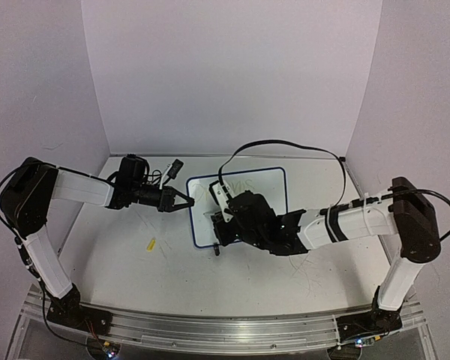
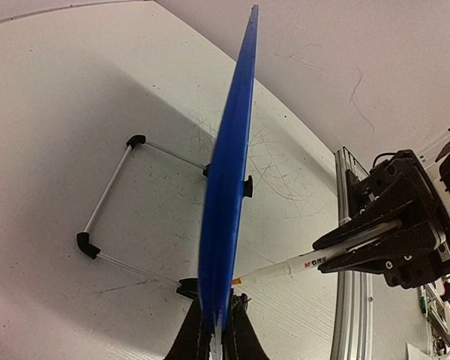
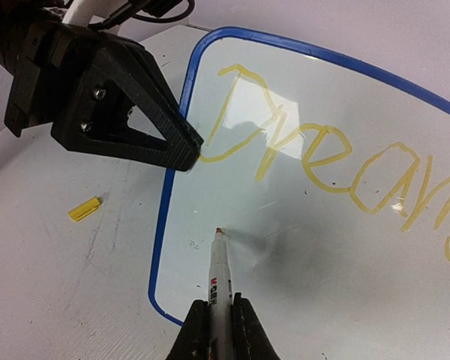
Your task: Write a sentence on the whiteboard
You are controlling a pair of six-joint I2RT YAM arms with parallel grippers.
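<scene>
Top external: whiteboard propped mid-table on its stand, face toward the arms. The left gripper is at the board's left rim, and the right gripper is low in front of the board. A yellow cap lies loose on the tabletop, well apart from both. Left wrist: the board shows edge-on as a blue rim. The left gripper is closed on that rim, one finger on each face. The wire stand is splayed behind. The marker comes in from the right gripper, its tip at the board face. Risk: only one edge is pinched, so a hard press could pivot or tip the board on the stand. Right wrist: the right gripper is clamped tight on the marker. The nib is at or just off the surface below the first line; contact cannot be told. The sentence reads "Dream" in pale yellow, with further letters cut off at the frame edge and no second line visible. Risks: the faint ink leaves skips hard to notice; a start this near the left rim could run the nib onto the rim or into the left gripper; a tilt of the marker in the grip would slant the strokes.
</scene>
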